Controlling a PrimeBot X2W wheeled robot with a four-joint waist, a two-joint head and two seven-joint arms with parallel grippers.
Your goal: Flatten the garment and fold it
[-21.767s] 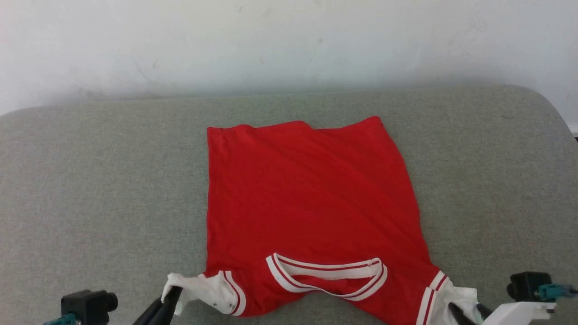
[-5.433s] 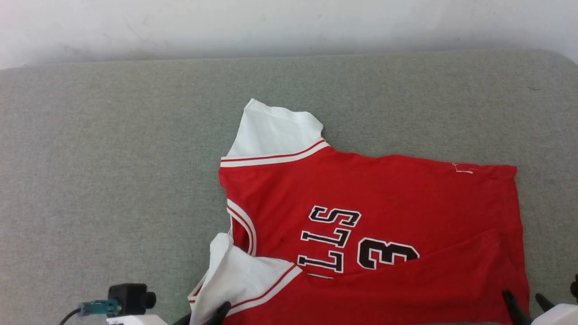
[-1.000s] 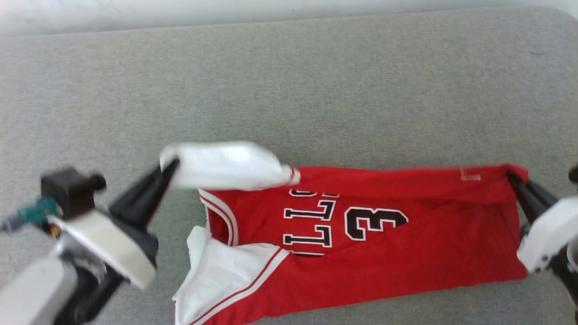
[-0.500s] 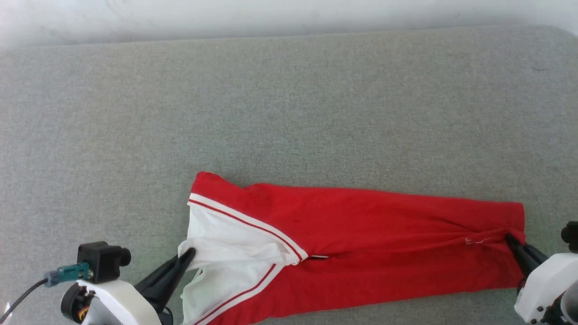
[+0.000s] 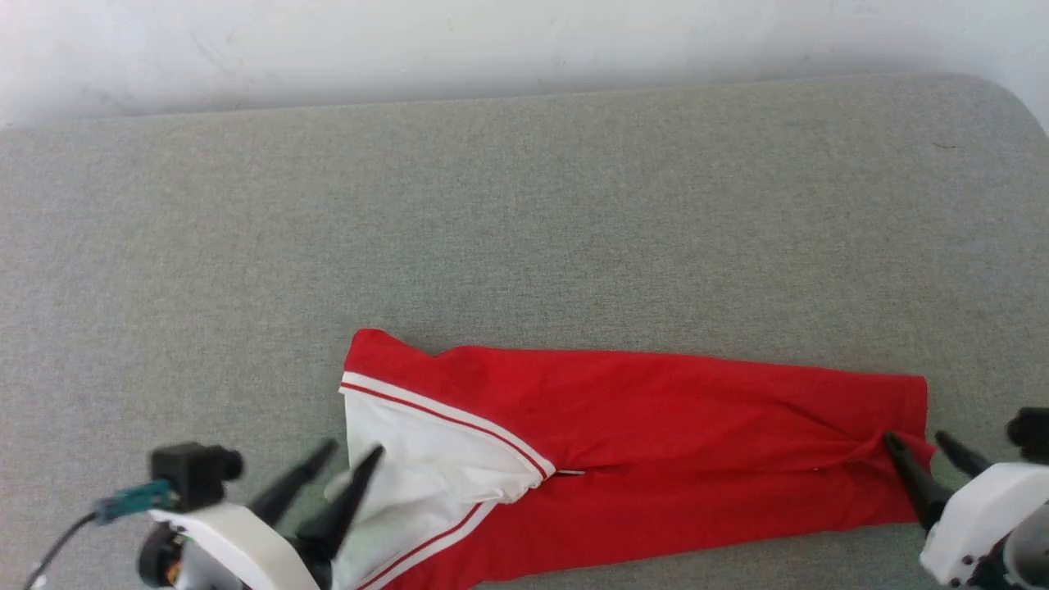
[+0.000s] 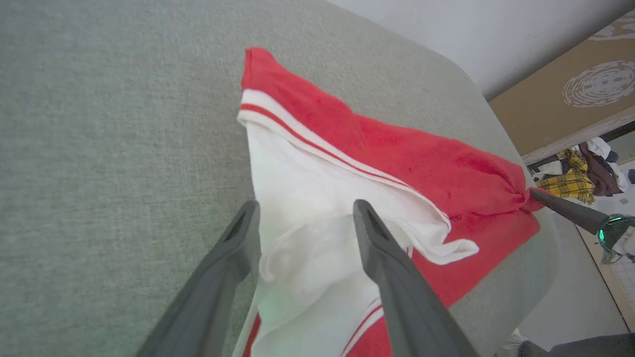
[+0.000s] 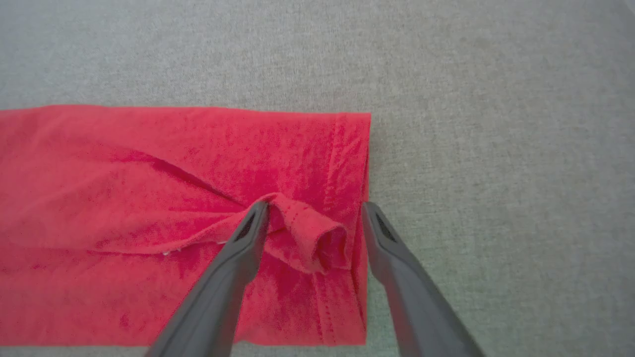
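The garment (image 5: 639, 434) lies folded lengthwise into a long red strip on the grey cushion, its white sleeve (image 5: 426, 467) at the left end and its hem at the right. My left gripper (image 5: 351, 457) is open at the sleeve end; in the left wrist view its fingers (image 6: 382, 248) straddle the loose white sleeve (image 6: 317, 218) of the garment (image 6: 426, 163). At the hem end my right gripper (image 5: 916, 444) is open too. In the right wrist view it (image 7: 313, 210) stands around a small bunched fold (image 7: 310, 233) of the garment (image 7: 124, 198).
The grey cushion (image 5: 524, 213) stretches wide behind and to the left of the shirt, with a white wall (image 5: 492, 41) at its far edge. The left wrist view shows the cushion's rounded corner and, past it, a floor with a pile of clothes (image 6: 580, 173).
Both grippers have opened and let go of the sleeve and the hem corner. The far half of the shirt was brought over the near half, hiding the lettering. The camera has shifted a little.
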